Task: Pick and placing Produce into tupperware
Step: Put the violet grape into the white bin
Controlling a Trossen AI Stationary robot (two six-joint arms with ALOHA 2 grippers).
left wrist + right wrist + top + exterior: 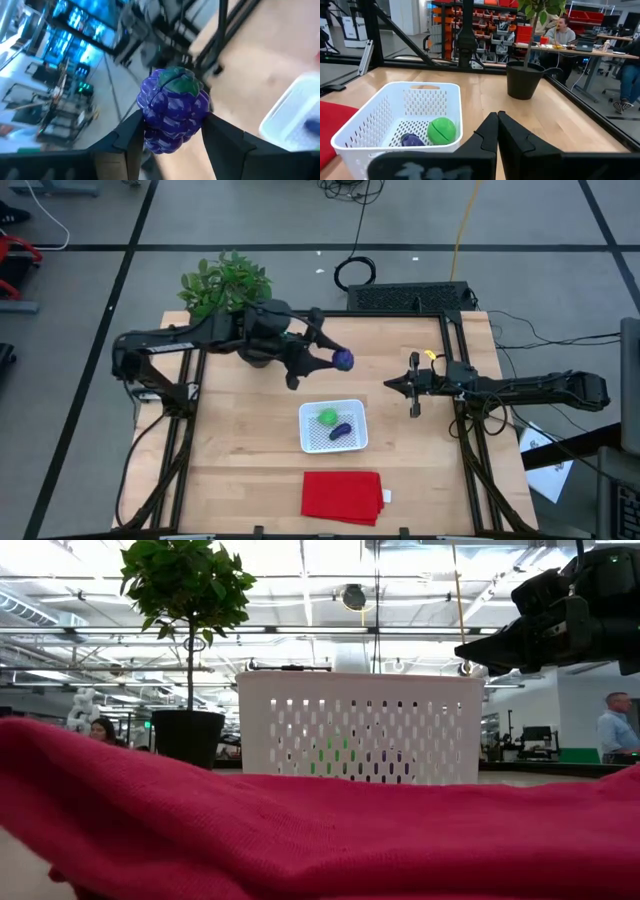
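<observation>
Bright, even light falls from overhead; the ceiling lights (300, 600) glare white in the low view, where the red cloth (320, 830) close to the lens is soft and out of focus. The left wrist view is smeared, its background streaked blue; only the purple grapes (174, 110) look fairly sharp; shadows on the table (240, 450) are faint.

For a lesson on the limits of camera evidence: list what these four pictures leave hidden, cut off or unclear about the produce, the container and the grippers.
1. Low view: the red cloth fills the foreground and hides the white container's base and the tabletop.
2. Right wrist view: the dark purple item is half hidden by the container wall.
3. Left wrist view: the background is blurred; only the purple grape toy between the left gripper's fingers is clear.
4. High view: the green item is too small for detail.
</observation>
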